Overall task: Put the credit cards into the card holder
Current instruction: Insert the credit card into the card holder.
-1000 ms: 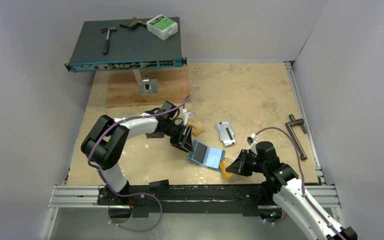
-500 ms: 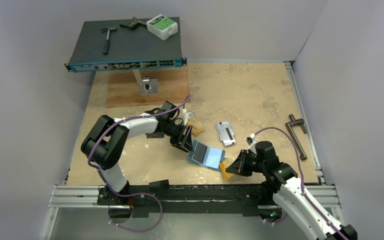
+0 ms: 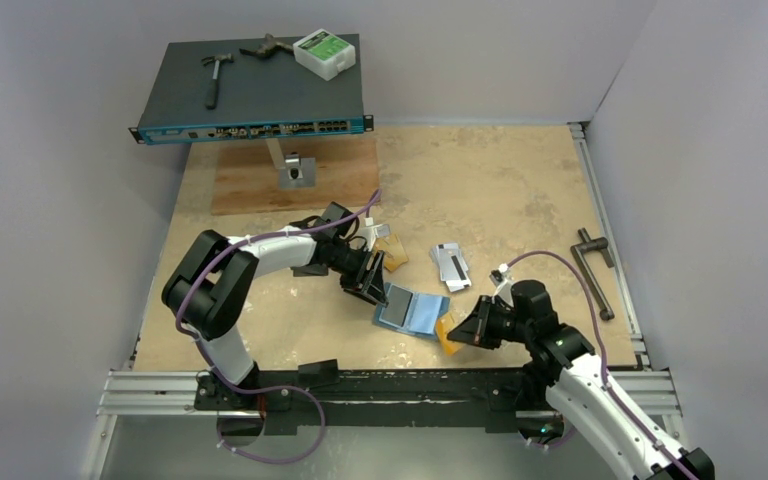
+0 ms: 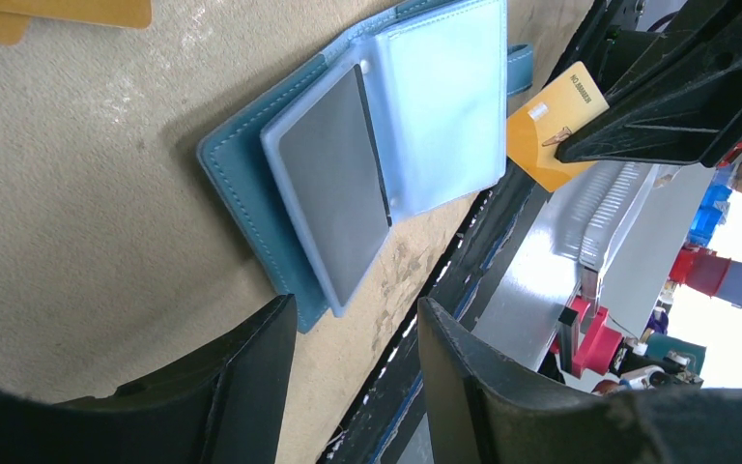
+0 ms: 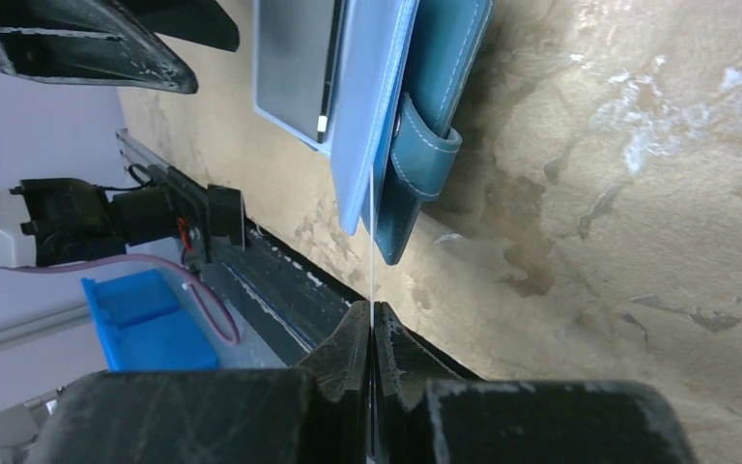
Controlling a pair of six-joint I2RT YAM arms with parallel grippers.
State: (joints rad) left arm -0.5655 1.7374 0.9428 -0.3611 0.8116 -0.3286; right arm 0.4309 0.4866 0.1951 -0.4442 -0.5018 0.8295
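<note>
Lying open and flat on the table (image 3: 520, 190), the card holder (image 4: 415, 126) shows its paler pockets, with a grey card (image 4: 333, 184) in the pocket nearer the left gripper (image 4: 357, 311). That claw stands wide, its fingers just beside the holder's stitched corner. On the holder's opposite side, by the snap strap (image 5: 425, 145), the right gripper (image 5: 372, 314) is pinched tight on an orange card (image 4: 549, 126). Seen edge-on, the card's free edge reaches the pale pocket sheet; whether it has entered cannot be told. Beyond the holder, silver cards (image 3: 452, 265) and loose orange cards (image 3: 393, 257) lie on bare tabletop. The front rail (image 3: 410, 385) runs near the holder's near edge.
</note>
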